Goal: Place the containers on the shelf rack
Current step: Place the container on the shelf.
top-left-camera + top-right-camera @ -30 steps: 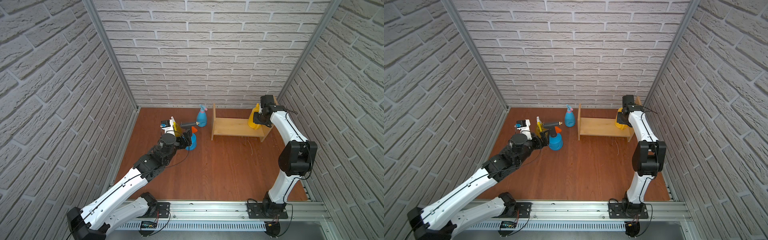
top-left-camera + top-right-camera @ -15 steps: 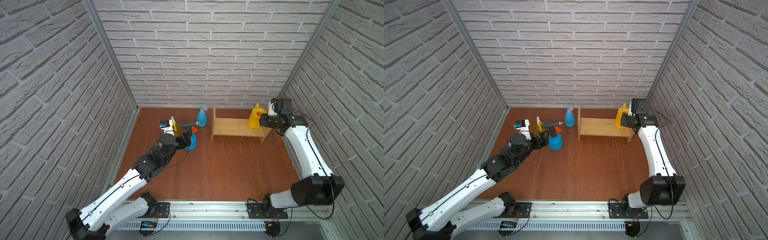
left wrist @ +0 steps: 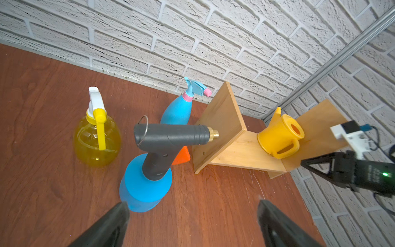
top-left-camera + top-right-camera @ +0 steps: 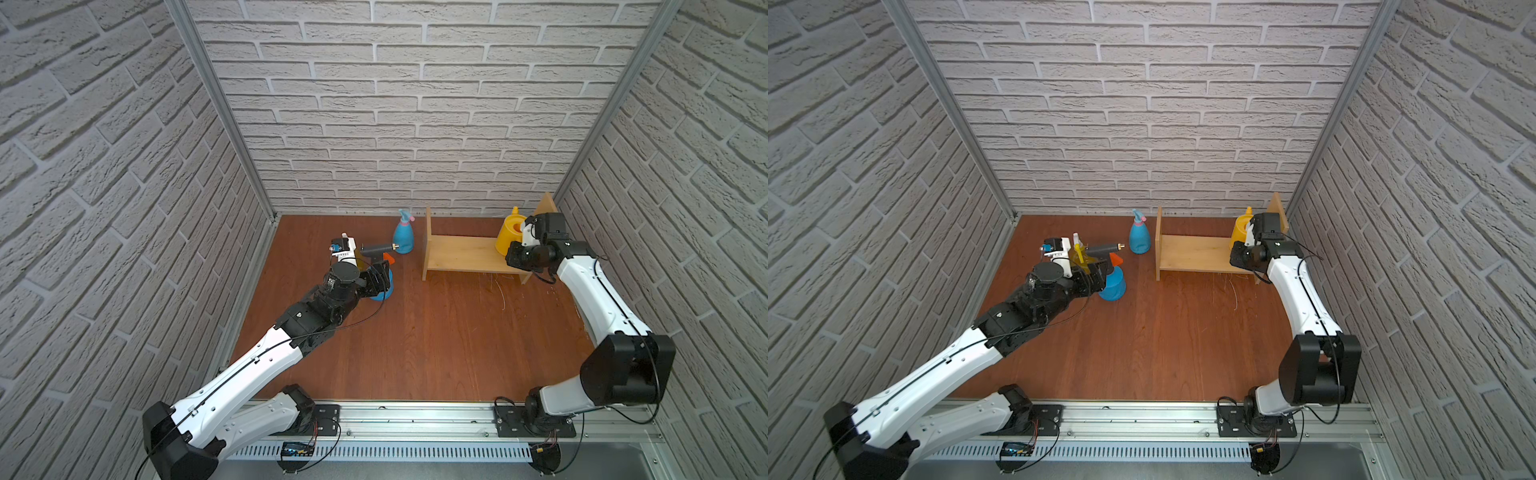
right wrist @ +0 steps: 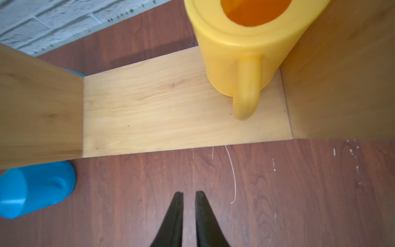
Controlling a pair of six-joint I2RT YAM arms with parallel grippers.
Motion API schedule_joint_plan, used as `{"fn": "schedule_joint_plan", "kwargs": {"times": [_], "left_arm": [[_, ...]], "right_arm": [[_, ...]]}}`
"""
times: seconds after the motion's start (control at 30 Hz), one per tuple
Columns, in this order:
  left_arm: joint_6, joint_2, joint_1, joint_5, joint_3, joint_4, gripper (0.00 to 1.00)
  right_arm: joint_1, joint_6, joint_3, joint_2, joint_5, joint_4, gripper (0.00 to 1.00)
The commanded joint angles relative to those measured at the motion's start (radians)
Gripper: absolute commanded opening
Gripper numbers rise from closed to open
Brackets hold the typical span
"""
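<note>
Brown desk, wooden rack at its back right: the yellow can stands upright on the shelf board, tight against the right side board, handle toward the front. The other three containers are on the desk left of the rack. The blue sprayer is nearest the left arm, its black pump head pointing at the rack. The light-blue bottle is just beside the rack's left board, and the yellow bottle stands beside the sprayer, farther from the rack. The left pincer hangs wide apart just short of the sprayer, gripping nothing. The right pincer, fingers almost together and empty, hovers over bare desk in front of the shelf. A second ago it was up at the can, which has stayed put, and the left arm has moved only slightly. In both top views the right wrist covers part of the can and the left wrist hides most of the yellow bottle
</note>
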Motion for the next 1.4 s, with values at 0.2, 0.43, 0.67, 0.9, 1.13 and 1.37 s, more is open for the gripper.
{"fn": "schedule_joint_plan", "kwargs": {"times": [0.2,0.43,0.67,0.9,1.13,1.37], "left_arm": [[-0.034,-0.082,0.000,-0.024,-0.019,0.016,0.98],[-0.032,-0.115,-0.001,-0.050,-0.031,0.003,0.98],[-0.028,-0.112,-0.001,-0.057,-0.024,-0.005,0.98],[-0.015,-0.106,-0.001,-0.060,-0.019,-0.003,0.98],[-0.004,-0.106,-0.001,-0.057,-0.011,-0.008,0.98],[0.001,-0.096,-0.002,-0.048,-0.006,-0.002,0.98]], "right_arm": [[0.045,-0.023,0.162,0.138,0.246,-0.002,0.07],[0.046,-0.040,0.216,0.219,0.305,-0.020,0.08],[0.030,-0.063,0.252,0.246,0.433,-0.058,0.08],[0.003,-0.078,0.280,0.265,0.455,-0.082,0.08],[-0.001,-0.107,0.243,0.201,0.278,-0.029,0.11],[0.002,-0.097,0.146,0.062,0.154,0.021,0.20]]}}
